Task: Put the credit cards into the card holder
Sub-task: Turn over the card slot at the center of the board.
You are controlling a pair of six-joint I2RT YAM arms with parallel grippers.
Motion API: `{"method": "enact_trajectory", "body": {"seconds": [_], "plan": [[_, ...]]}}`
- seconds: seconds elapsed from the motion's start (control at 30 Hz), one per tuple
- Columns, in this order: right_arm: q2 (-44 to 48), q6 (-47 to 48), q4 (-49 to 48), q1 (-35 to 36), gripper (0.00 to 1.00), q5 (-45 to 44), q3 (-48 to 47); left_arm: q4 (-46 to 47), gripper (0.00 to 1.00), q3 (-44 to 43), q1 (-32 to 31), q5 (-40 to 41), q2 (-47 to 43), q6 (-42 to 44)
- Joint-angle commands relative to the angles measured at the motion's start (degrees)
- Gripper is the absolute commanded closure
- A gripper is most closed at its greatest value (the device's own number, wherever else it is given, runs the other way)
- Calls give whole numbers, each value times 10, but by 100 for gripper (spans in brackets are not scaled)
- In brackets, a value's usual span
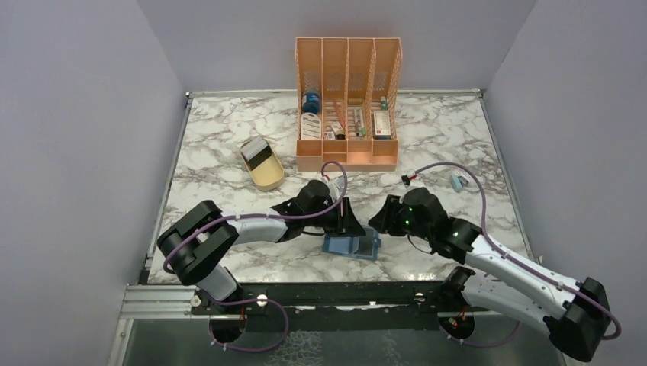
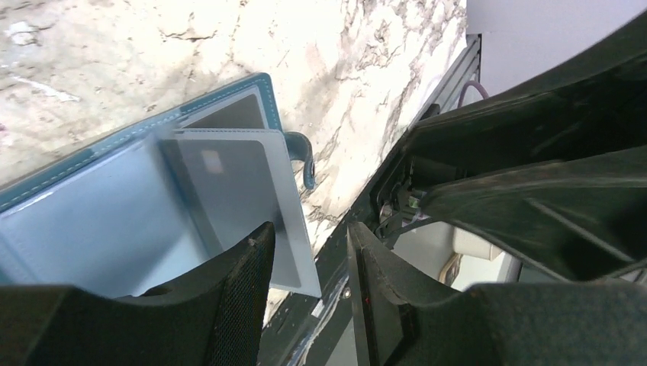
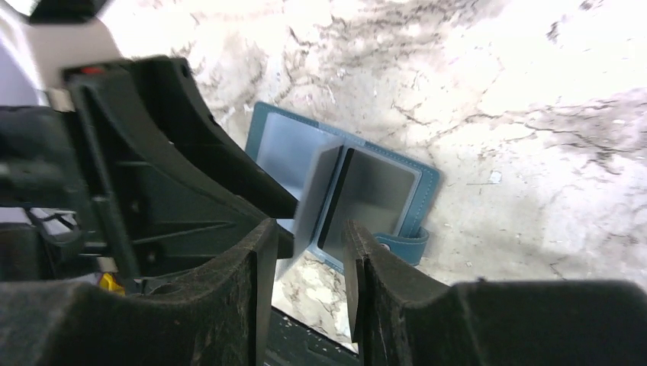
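Your left hand (image 2: pixel 309 235) is hovering half open, gripping nothing, beside the open card holder (image 2: pixel 84 221). Just ahead, a clear pocket page is standing up. Your right hand (image 3: pixel 309 229) is gaping empty. You're probably turning the holder's page; next, fetch a card.

1 overhead view spans the table (image 1: pixel 229 137); 2 close wrist views, seemingly oblique, share the card holder (image 3: pixel 278 145).
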State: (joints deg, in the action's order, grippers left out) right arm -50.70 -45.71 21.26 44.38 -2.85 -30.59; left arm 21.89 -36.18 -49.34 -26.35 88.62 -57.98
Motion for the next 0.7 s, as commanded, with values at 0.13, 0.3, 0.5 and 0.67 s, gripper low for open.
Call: {"method": "enact_trajectory", "body": {"seconds": [0.13,0.3,0.5,0.67], "plan": [[95,-20,41,3,62,-81,-10,21,58,-30,-22,33,19,0],[91,-14,32,2,62,-62,-10,16,58,-20,-20,72,-15,16],[62,-6,19,3,62,-19,-12,-153,58,-65,27,151,-82,138],[27,5,-3,3,62,7,-10,-334,58,-158,115,221,-108,294]]}}
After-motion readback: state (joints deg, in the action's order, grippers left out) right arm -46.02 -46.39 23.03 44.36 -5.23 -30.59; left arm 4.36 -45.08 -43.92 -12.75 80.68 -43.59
